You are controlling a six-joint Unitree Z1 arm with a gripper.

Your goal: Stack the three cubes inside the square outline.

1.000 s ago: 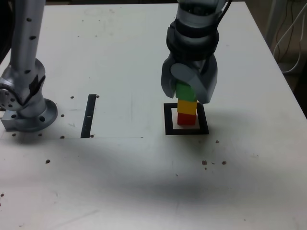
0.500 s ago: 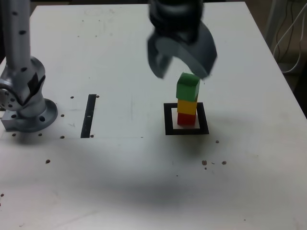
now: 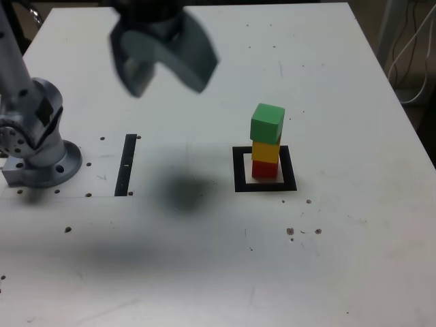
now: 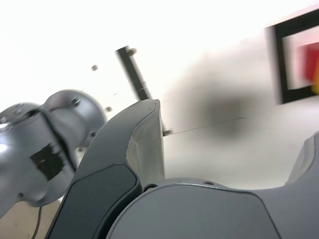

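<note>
Fingers: [image 3: 163,58] wide apart — holding nothing, touching nothing, well clear of the stack.
Stack: green cube [image 3: 267,123] on yellow cube [image 3: 266,151] on red cube [image 3: 264,169] — inside the black square outline [image 3: 289,169].

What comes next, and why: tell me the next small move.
Probably ease the open grey fingers farther off and leave the stack alone: the matte green cube sits on the yellow one, above the red one inside the black square outline.
</note>
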